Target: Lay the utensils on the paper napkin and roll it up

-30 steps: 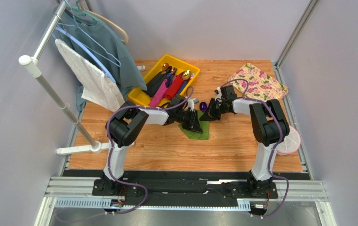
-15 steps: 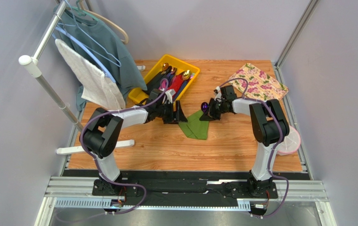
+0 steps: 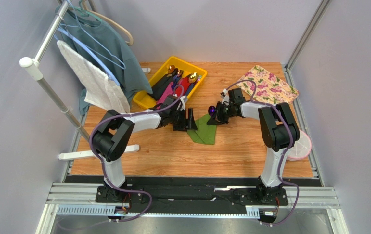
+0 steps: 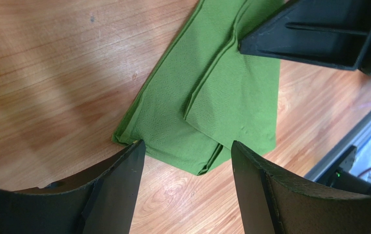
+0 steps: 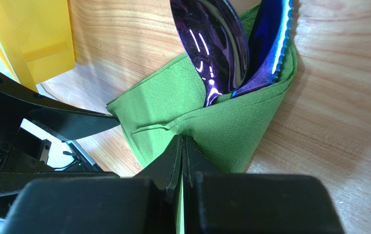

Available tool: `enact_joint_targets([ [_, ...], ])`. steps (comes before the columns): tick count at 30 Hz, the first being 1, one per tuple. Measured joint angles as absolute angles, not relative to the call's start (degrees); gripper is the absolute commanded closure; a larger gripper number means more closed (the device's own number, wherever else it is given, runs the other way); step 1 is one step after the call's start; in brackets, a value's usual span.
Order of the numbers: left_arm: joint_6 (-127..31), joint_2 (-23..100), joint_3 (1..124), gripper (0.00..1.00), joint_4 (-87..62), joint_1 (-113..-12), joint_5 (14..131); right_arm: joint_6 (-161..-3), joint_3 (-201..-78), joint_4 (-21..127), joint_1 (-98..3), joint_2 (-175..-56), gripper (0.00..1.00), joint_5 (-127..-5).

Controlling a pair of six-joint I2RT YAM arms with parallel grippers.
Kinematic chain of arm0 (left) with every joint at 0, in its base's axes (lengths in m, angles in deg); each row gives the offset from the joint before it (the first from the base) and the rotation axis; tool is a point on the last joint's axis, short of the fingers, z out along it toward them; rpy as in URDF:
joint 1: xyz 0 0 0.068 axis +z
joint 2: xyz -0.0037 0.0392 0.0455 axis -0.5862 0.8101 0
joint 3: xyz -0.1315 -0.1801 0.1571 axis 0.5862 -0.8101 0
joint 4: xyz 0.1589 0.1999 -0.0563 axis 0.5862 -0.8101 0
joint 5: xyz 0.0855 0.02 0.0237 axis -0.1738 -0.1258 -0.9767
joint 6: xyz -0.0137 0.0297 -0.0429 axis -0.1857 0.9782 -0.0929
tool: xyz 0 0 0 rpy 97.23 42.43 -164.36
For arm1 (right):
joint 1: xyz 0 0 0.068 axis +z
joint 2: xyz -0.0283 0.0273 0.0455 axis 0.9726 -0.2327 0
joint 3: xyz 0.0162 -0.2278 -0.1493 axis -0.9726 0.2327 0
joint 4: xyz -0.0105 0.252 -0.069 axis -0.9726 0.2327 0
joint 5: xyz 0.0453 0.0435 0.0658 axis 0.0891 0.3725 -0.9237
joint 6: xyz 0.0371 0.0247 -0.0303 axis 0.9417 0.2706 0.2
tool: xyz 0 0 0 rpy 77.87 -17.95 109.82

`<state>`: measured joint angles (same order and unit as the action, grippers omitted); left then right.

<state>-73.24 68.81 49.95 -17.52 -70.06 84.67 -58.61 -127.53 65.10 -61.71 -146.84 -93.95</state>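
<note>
Your right tool (image 5: 182, 141) was pressed together, with a thin sliver of green showing between its fingers: it pinched the near fold of the paper napkin (image 5: 221, 131). Just beyond its tips, the napkin wrapped around two utensils, a spoon (image 5: 212, 44) with a purple iridescent bowl and a knife (image 5: 270, 39) with a blue serrated edge. Both heads stuck out of the fold side by side. Their handles were hidden inside the paper, so you could not tell their colour.

Your left tool (image 4: 187, 151) stood spread, holding nothing. Its two fingers straddled the napkin's (image 4: 231, 97) lower corner from above. Whether they touched the paper could not be made out.

From the top camera, the left tool (image 3: 191, 119) and right tool (image 3: 216, 118) faced each other across the napkin (image 3: 203, 130), which lay folded on the worktop (image 3: 173, 151) near its middle. Only a small purple spot of the spoon (image 3: 212, 110) showed there, and the knife was too small to pick out. Behind the left tool sat the yellow tray (image 3: 165, 68) with the other utensils (image 3: 177, 85) in it. A floral mat (image 3: 267, 85) lay at the far right corner, well apart from the napkin.
</note>
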Motion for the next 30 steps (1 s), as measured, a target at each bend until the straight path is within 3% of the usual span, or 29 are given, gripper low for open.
enact_joint_targets([
  [17,-69.7,66.6,51.8,0.21,-26.5,-73.5,66.6,-61.1,-127.6,65.3,-61.2,-146.4,1.0,-93.2],
  [30,-74.7,72.9,54.1,0.32,-13.8,-73.2,76.1,-61.1,-127.9,65.9,-61.1,-146.4,1.0,-93.0],
])
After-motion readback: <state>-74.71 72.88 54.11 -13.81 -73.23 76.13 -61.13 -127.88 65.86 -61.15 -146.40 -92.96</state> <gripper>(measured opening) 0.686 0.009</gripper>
